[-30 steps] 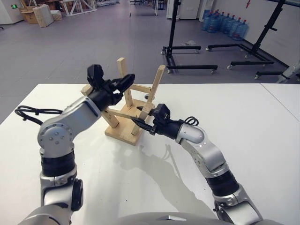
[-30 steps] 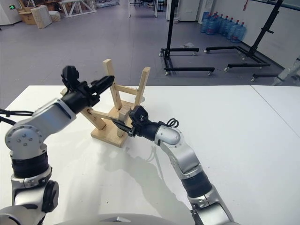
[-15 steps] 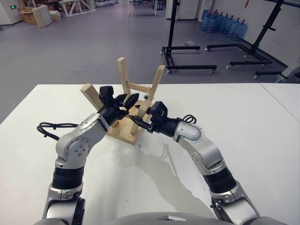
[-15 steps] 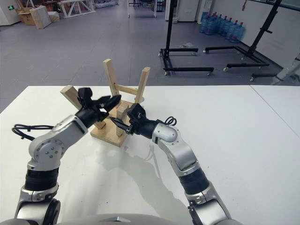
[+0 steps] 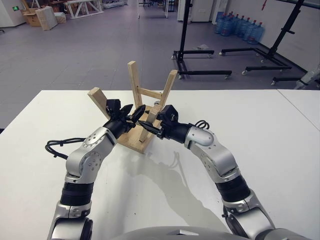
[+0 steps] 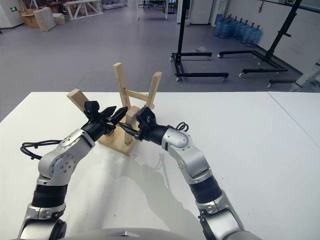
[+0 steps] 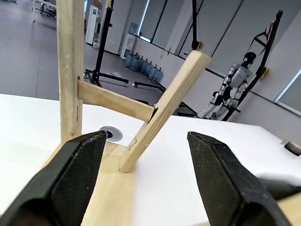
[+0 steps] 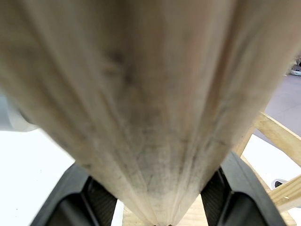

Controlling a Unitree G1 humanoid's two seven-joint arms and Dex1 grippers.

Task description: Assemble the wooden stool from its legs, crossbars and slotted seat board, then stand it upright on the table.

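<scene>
Grey hall floor (image 5: pixel 100 45); black wheeled metal stands (image 5: pixel 200 50) upper centre-right, blue water bottles (image 5: pixel 240 25) upper right, white tabletop (image 5: pixel 280 150) below

White table (image 5: pixel 280 150), flat matte top, ran wide L to R. Wooden stool (image 5: pixel 145 107) sat on it upside down at approx 12 o'clock, near the far edge: seat board (image 5: pixel 131 142) down on the top, legs up. Round grommet (image 7: pixel 111 133) was set in the top just beyond the board, twd 12. Black cable (image 5: pixel 57 146) looped out from my left arm at 9 o'clock. Second table (image 5: pixel 305 102) butted on at 2 o'clock, thin seam btwn.
</scene>
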